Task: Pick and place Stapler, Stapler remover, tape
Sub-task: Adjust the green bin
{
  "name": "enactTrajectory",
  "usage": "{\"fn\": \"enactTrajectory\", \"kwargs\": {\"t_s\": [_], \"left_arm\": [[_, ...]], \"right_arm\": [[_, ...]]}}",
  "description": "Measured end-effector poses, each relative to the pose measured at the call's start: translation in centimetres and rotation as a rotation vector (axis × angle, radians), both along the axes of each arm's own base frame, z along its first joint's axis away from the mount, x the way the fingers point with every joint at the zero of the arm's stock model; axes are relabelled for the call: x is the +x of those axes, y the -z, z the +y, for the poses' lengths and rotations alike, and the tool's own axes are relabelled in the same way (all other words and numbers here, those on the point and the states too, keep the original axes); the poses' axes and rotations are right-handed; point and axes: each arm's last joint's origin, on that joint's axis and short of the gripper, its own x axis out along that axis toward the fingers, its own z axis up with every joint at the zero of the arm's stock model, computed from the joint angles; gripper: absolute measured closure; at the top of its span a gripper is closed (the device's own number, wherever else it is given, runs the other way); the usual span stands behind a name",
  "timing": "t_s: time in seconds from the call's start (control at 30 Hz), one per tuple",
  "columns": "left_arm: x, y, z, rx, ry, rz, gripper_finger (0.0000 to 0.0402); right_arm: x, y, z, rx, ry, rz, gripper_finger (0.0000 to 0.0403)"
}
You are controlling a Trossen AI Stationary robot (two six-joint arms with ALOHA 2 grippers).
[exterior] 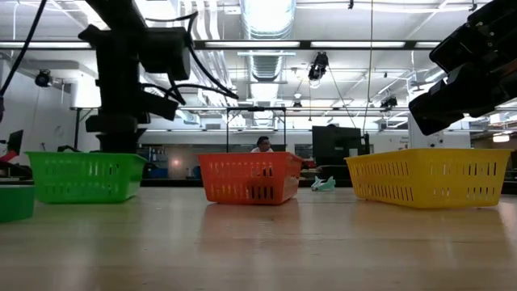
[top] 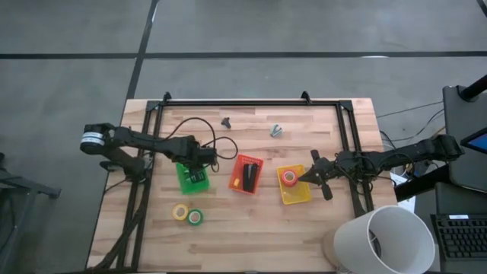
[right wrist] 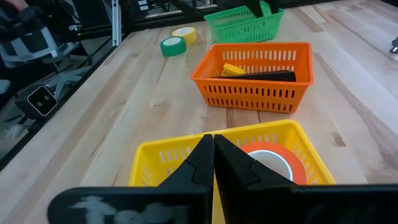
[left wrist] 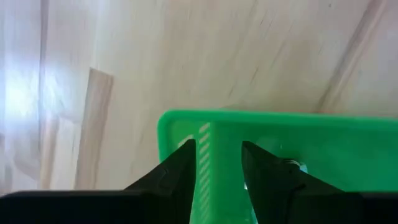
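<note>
Risk: yellow tape roll (top: 180, 212) and green tape roll (top: 195, 218) lying loose on bench (top: 251, 228), well apart from yellow bin (top: 298, 197); long carry could be dropping them.

Left tool (left wrist: 214, 163) hovering over green bin (top: 190, 177), fingers slightly apart, gripping nothing; could be snagging wall.

Right tool (right wrist: 213, 149) sitting closed, empty, over yellow bin rim, orange tape roll (top: 288, 177) inside.

Stapler (top: 249, 176) lying in orange bin (top: 237, 180).

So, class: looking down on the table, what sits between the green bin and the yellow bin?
The orange bin, holding the black stapler, stands between the green bin and the yellow bin. The high view shows this, and the low view agrees.
</note>
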Motion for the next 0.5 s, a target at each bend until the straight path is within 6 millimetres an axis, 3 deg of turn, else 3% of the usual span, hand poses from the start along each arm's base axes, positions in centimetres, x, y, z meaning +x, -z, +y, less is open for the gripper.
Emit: {"fn": "enactTrajectory", "kwargs": {"t_s": [0.2,0.5], "left_arm": [[0.8,-0.1,-0.1,-0.016,0.069,-0.059,0.0271],[1.5,-3.1,-0.1,0.024,0.117,-0.133,0.0271]], "right_arm": [[0.0,0.0,0.0,-0.001,0.000,0.000,0.0394],[0.0,0.0,0.0,-0.005,-0.001,0.000,0.0394]]}}
